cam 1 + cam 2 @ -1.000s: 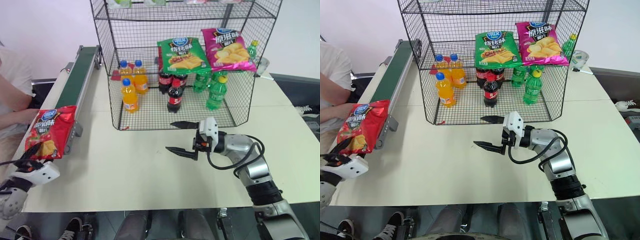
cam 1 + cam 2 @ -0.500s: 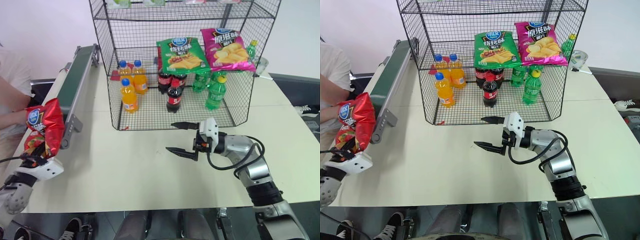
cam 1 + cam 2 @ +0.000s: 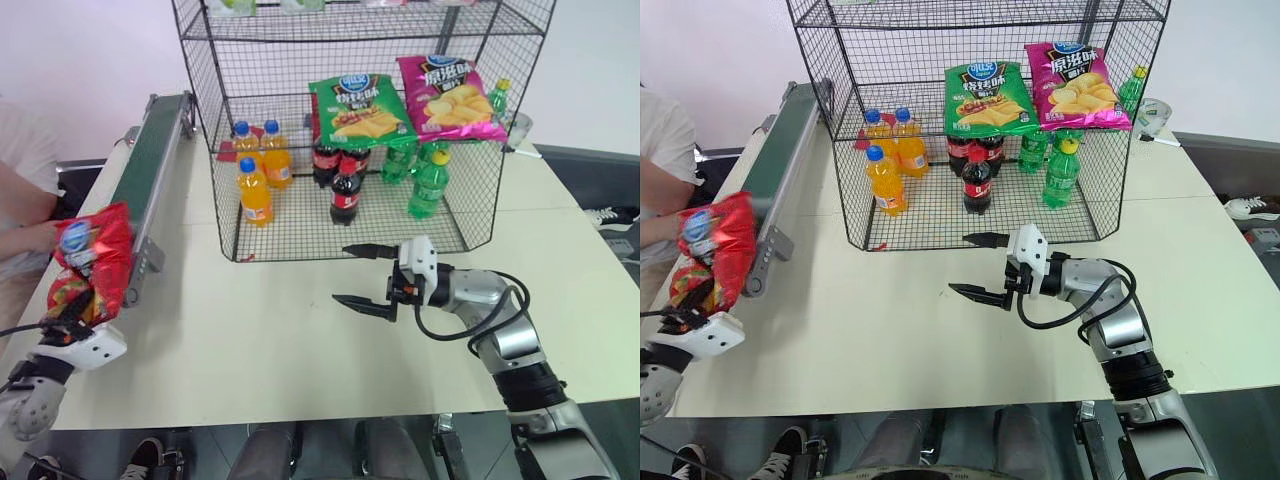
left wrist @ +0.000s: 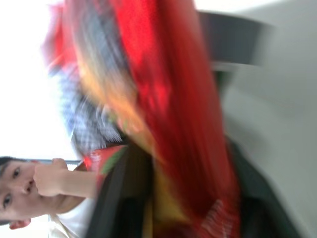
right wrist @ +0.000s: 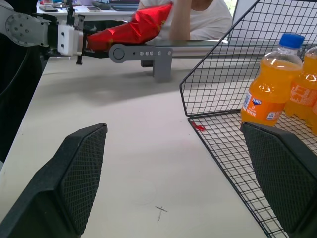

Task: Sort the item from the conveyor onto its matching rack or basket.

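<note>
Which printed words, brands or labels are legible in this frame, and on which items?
Nearest orange bottle: blue label, apparently "Fanta", small.
Green bag: Chinese characters, not readable.
Magenta bag: Chinese characters, not readable.
Red crisp bag: round blue logo, text blurred.
Cola bottles: labels too small.

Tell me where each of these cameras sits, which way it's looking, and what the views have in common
Head stereo pair: looks forward and down over the table at the wire rack and conveyor; both arms show.
Left wrist: looks along the left gripper into the red crisp bag that it holds; black fingers show.
Right wrist: looks along the open right gripper, across the table towards the conveyor; its fingers show.
Shared: the red bag and left gripper show in the head and right wrist views.
</note>
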